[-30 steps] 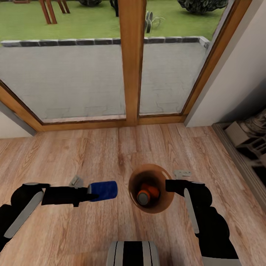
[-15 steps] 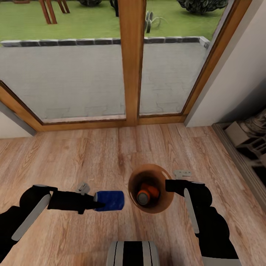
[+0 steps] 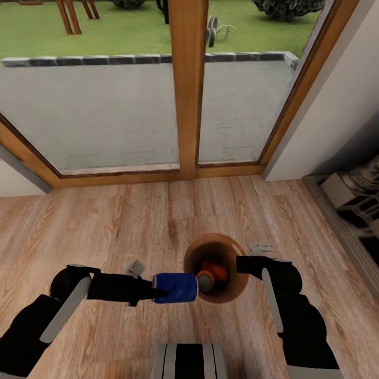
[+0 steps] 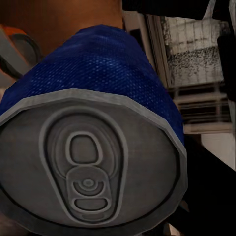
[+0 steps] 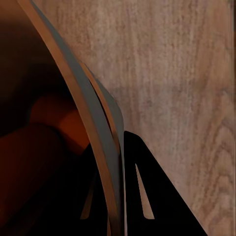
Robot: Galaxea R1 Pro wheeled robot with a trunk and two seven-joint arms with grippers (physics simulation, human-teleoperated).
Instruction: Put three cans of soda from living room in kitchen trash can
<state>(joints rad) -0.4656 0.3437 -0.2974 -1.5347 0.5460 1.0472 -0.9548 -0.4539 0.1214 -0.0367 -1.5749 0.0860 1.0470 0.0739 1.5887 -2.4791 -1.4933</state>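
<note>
Since a second ago the left arm has carried the blue can [image 3: 176, 288] to the right, from well left of the bucket [image 3: 239, 292] to just beside its left rim, the can's far end now reaching the rim's edge in the head view. That can lies on its side, held by its near end in the left gripper [image 3: 152, 289], whose jaws are closed on it; the left wrist view looks straight at its grey top with the pull tab, the blue body [image 4: 105, 64] running away toward the brown wall of the bucket behind. Down in the bucket an orange can [image 3: 215, 269] shows with its grey top turned toward the blue can, and another orange shape lies under it, too dim to make out. On the bucket's right side the right gripper [image 3: 243, 263] sits against the rim, and the right wrist view shows dark fingers [image 5: 142, 196] on either side of the thin wooden wall, gripping it. Underneath is a plank floor [image 3: 105, 221], and beyond it a wood-framed glass door [image 3: 188, 89] gives onto paving and grass.
</note>
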